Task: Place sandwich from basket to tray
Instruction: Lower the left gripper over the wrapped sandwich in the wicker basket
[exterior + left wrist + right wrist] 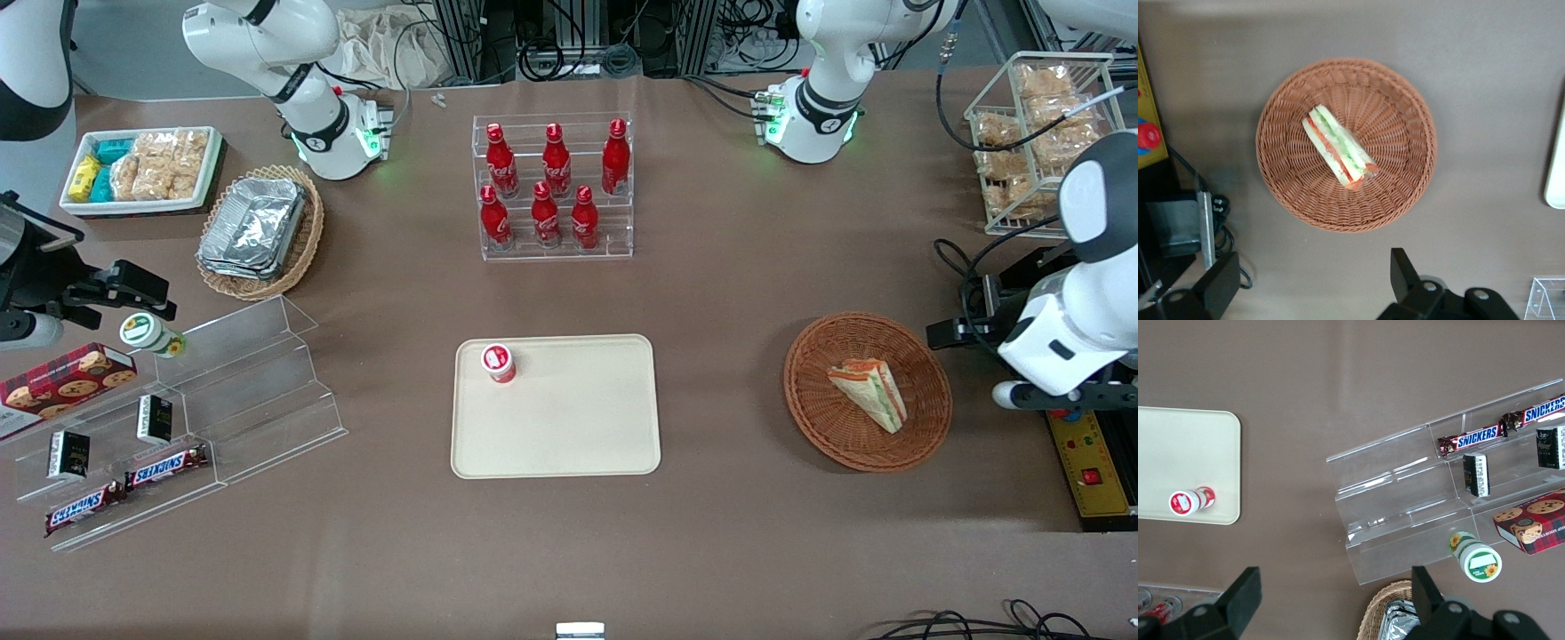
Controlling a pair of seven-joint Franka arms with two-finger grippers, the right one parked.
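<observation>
Wrist view shows the gripper (1308, 287) hovering above the basket (1405, 180), jaws apart, with the sandwich (1338, 155) lying on edge inside. A skewed grasp could squash it or drag the light basket; the tray (578, 427) already holds 1 cup (499, 363).

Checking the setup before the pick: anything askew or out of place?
Nothing spilled. The sandwich lies in the basket. One oddity: a small red-and-white cup already stands on the tray. The open claw hovers above the basket.
</observation>
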